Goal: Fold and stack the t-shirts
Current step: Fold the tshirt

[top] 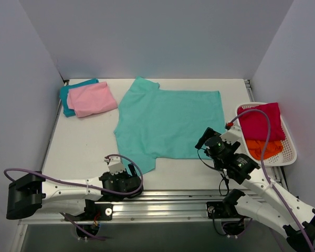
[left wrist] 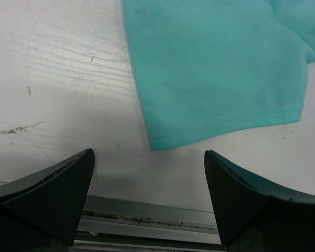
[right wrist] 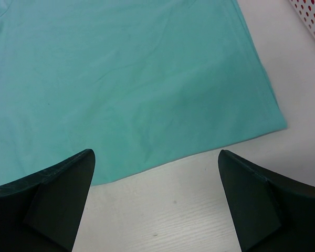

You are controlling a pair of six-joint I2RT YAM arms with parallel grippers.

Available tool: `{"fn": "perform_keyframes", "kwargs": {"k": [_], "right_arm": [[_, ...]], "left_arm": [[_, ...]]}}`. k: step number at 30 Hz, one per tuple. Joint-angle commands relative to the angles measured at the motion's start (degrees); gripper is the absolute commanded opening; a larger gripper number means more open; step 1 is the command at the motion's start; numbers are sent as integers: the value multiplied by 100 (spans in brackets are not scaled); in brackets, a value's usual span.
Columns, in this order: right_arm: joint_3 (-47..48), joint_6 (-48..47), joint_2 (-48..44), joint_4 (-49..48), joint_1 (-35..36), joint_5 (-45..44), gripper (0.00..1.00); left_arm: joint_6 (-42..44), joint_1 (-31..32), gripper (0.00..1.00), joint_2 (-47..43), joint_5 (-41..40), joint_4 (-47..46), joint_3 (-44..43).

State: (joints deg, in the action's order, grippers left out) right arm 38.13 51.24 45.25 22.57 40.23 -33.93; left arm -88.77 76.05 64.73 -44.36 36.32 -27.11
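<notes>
A mint green t-shirt [top: 168,123] lies spread flat in the middle of the table, its sleeve [left wrist: 220,68] pointing toward the near edge. My left gripper [top: 129,173] hovers open just short of that sleeve's corner, in the left wrist view [left wrist: 148,153] with nothing between its fingers. Open too, my right gripper [top: 206,139] sits at the shirt's near right hem [right wrist: 126,79], and in its wrist view [right wrist: 156,152] bare table lies between the fingers. A folded pale pink t-shirt [top: 92,98] rests on a folded teal blue one [top: 66,97] at the back left.
A white perforated basket [top: 291,152] at the right edge holds a crimson t-shirt [top: 260,122] and an orange one [top: 262,148]; its corner [right wrist: 312,21] shows in the right wrist view. A metal rail [top: 168,197] runs along the near table edge. Grey walls enclose the table.
</notes>
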Motion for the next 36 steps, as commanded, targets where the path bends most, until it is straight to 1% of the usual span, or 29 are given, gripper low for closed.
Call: {"fn": "perform_keyframes", "kwargs": {"k": [1,4,8,11,12,14,17,18,20,22,23,24,25,26,27,28,29,31,32,33,34,35,36], "right_arm": [[-34,140,-25,116,38,-280,100],[-25,158,10,134,38,-333,100],[-7,202,36,178,38,-377,99],[10,281,62,230,38,-465,100],[10,307,71,257,38,-526,99],[10,360,97,266,46,-553,100],[28,430,176,283,38,-614,99],[45,448,194,318,38,-623,99],[54,518,221,362,38,-676,100],[54,562,229,389,46,-702,99],[46,614,238,389,38,-694,99],[11,641,238,363,38,-615,100],[-25,667,247,319,38,-615,100],[-86,685,256,153,46,-423,100],[-243,703,291,38,38,-308,99],[-323,738,378,-58,46,-194,99],[-393,868,440,-181,38,-19,99],[-578,992,651,-279,20,97,99],[-648,1045,686,-392,-6,202,99],[-797,1054,704,-489,-180,333,98],[-894,1011,687,-795,-321,526,97],[-1008,923,669,-963,-505,1024,97],[-1201,775,651,-1113,-933,1247,94]], "left_arm": [[-606,33,95,-241,-389,-299,153],[-597,33,96,-163,-477,-887,364],[-642,33,96,136,-617,-1152,382],[-536,33,98,207,-609,-1495,417],[-431,33,92,224,-583,-1618,470],[-317,24,84,312,-565,-1908,496],[-237,-2,81,452,-521,-2154,505],[-185,-20,77,488,-469,-2338,549],[-79,-46,72,593,-398,-2619,619],[96,-160,57,716,-293,-2998,699],[306,-222,48,760,-240,-3129,716],[404,-370,25,813,-162,-3322,699],[526,-459,19,813,-126,-3394,681],[832,-564,11,813,-91,-3490,664],[966,-678,4,796,-64,-3534,637],[1106,-914,2,717,-29,-3535,585],[1403,-1038,2,664,-12,-3778,576],[1538,-1319,2,471,120,-3781,619],[1721,-1634,2,401,260,-3929,741],[1810,-1829,2,261,392,-3983,786],[2002,-2205,2,181,637,-4018,847],[2100,-2330,2,102,700,-4097,874],[2188,-2419,2,-21,718,-4141,892]]}}
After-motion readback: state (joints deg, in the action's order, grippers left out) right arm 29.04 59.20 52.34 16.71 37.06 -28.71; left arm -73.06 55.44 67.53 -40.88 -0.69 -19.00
